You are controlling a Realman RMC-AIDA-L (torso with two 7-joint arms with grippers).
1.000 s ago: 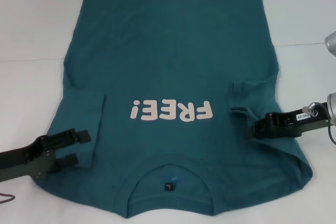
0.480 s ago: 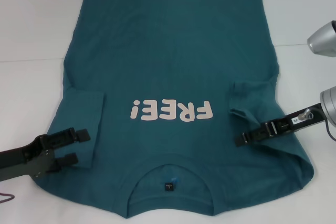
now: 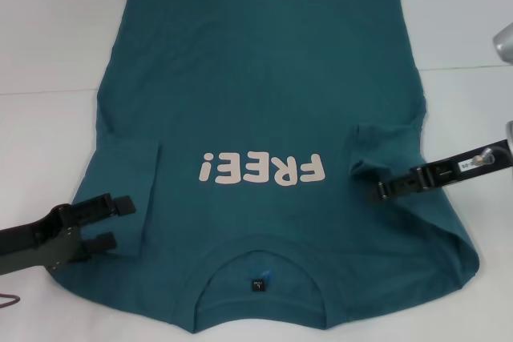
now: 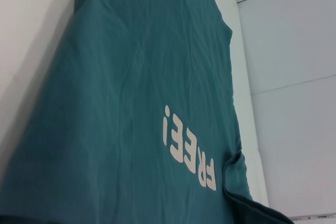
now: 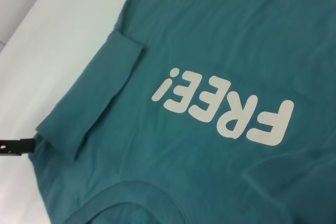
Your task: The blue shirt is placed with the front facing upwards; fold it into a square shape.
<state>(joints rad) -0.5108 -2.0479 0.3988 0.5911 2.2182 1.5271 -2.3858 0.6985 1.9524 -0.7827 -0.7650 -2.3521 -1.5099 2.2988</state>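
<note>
While the blue shirt point(image 3: 264, 118) lies print-up on the white table point(image 3: 48, 54), collar near, both sleeves already turned inward: left gripper point(image 3: 110, 223) spread wide at the near-left shoulder, right gripper point(image 3: 385, 191) edge-on at the right sleeve, jaw state impossible to tell. Best pinched at matching shoulder points, lifted evenly, folded without dragging.

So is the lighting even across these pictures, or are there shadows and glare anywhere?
Head view: soft, even light on the blue shirt, with no glare on its FREE! print; the left tool casts hardly any shadow. Left wrist view: a grey shadow lies on the table beside the shirt's edge. Right wrist view: the folded sleeve shades the cloth beneath its edge.
</note>
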